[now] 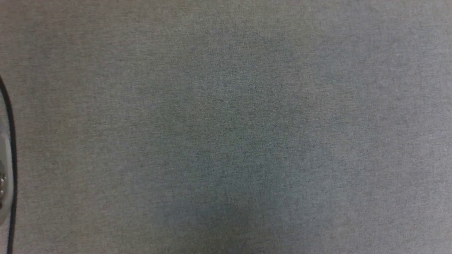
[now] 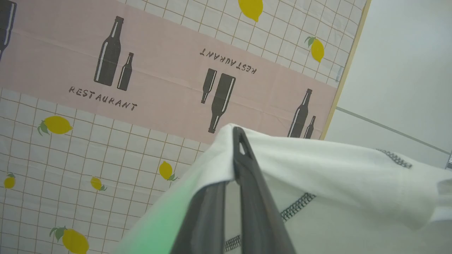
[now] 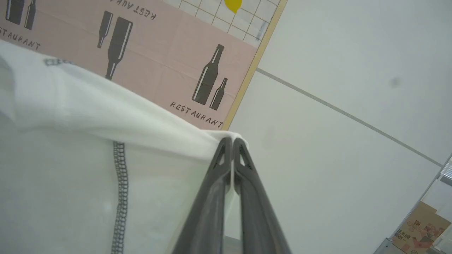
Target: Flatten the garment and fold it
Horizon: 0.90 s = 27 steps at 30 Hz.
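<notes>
A printed cloth (image 2: 70,141) hangs upright, white with a thin tan grid. Yellow lemons (image 2: 56,124) with green leaves are scattered over the squares. A wide pink band (image 2: 169,70) runs across it, with dark bottles (image 2: 109,53) printed in pairs, one tall and one small. The word "RESTAURANT" (image 2: 102,98) sits under one pair, and beside it another pair and its lettering are printed upside down. A tan strip (image 2: 348,67) shows where the cloth ends. Past it lies a pale, smooth surface (image 2: 399,70) crossed by a thin grey line (image 2: 388,128). A cardboard box (image 3: 420,229) with reddish print sits far off. From the head view, there is a grey, finely woven surface (image 1: 226,127).
</notes>
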Tool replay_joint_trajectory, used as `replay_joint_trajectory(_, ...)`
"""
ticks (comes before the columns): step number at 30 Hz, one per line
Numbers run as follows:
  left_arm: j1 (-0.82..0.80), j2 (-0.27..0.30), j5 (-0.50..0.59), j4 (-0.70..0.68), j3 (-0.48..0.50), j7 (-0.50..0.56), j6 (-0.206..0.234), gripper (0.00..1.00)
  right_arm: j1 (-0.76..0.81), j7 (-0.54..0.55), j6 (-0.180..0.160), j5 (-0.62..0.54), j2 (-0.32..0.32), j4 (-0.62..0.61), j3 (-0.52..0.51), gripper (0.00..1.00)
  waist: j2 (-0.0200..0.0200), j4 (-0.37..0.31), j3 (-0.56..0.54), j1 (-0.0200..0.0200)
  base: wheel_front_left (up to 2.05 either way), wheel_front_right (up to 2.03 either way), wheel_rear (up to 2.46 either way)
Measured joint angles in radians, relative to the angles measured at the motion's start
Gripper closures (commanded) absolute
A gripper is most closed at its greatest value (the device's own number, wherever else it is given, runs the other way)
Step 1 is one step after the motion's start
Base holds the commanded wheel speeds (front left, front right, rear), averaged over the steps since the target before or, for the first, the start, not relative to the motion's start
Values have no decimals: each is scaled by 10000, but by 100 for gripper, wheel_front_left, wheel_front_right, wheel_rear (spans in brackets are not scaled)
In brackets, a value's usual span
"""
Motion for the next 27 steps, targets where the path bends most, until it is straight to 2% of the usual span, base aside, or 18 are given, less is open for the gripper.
replay_joint_trajectory(4,-419,19,27,600,65,-554,-276,100,-638,-963,6,-314,159,579,-104,100,0,-87,262,-1,0,0,0)
replay_joint_trajectory(10,178,180,-31,1645,-232,-468,-855,100,-116,-1076,8,-128,261,1712,100,100,0,61,165,-1,0,0,0)
replay_joint_trajectory(13,1420,428,36,2021,-639,-73,-1223,100,998,-1135,6,424,286,2178,447,100,0,139,-26,-2,0,0,0)
replay_joint_trajectory(19,4342,633,-50,1952,-1066,677,-1505,100,3819,-936,2,1847,92,2186,1476,100,0,288,-639,-3,0,0,0)
replay_joint_trajectory(23,6692,623,-374,1388,-1360,1321,-1593,100,5923,-376,-13,3160,-144,1453,1921,100,0,397,-1276,-4,0,0,0)
replay_joint_trajectory(27,8898,569,-729,709,-1636,1927,-1609,100,8068,337,-27,4019,-332,351,1868,100,0,529,-1985,-4,0,0,0)
